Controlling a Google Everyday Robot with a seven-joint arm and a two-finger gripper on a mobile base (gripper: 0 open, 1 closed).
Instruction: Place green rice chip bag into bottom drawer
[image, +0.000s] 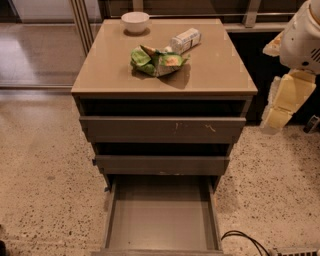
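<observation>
One green rice chip bag (157, 61), crumpled, is lying on the tan cabinet top (215, 75), near the middle and slightly toward the front. Its long axis is running side to side across the top. One white bottle (185, 39) is lying just behind it and touching or nearly touching it. One small white bowl (135, 21) is sitting further back, apart from both. One gripper (282, 102) is hanging off the cabinet's right edge, above the level of the top and well apart from the bag. It is parted, and nothing is showing in its grasp. The bag is lying to its left, lower down and further back. One bottom drawer (162, 220) is standing pulled out, directly below the bag, with its floor showing bare. Judgement: the pick-up is not yet begun, and the reach is calling for travel leftward and back across the cabinet edge, then down.
</observation>
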